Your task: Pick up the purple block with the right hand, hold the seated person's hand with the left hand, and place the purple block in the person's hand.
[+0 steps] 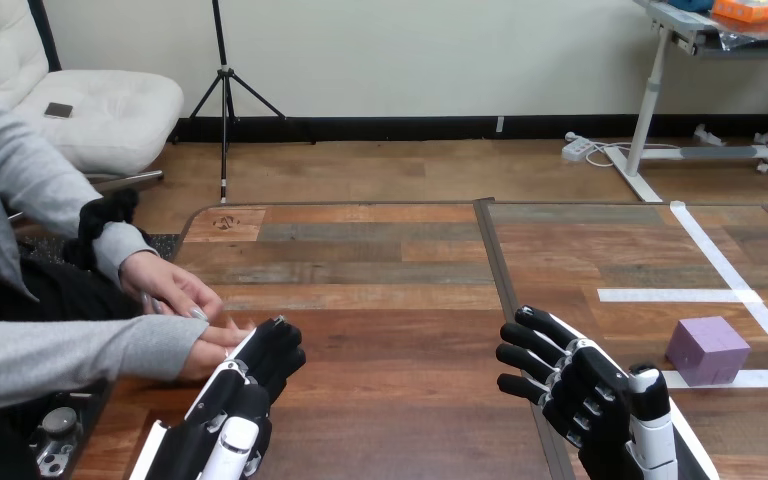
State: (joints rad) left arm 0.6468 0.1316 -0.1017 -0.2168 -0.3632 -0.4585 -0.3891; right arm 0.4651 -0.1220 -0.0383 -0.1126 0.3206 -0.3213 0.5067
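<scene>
The purple block (707,350) sits on the table at the right, on a white tape line, with nothing touching it. My right hand (582,385) hovers to its left, a short gap away, open with its fingers spread and slightly bent. At the lower left, my left hand (250,385) reaches forward with relaxed fingers. The person's lower hand (210,350) touches its left side near the fingertips. I do not see my fingers curled round that hand. The person's upper hand (168,283) rests just behind, over the table's left edge.
White tape lines (720,262) mark a box on the right half of the wooden table (380,270). A dark seam (505,290) runs down the table's middle. The person's grey sleeves (70,355) come in from the left edge.
</scene>
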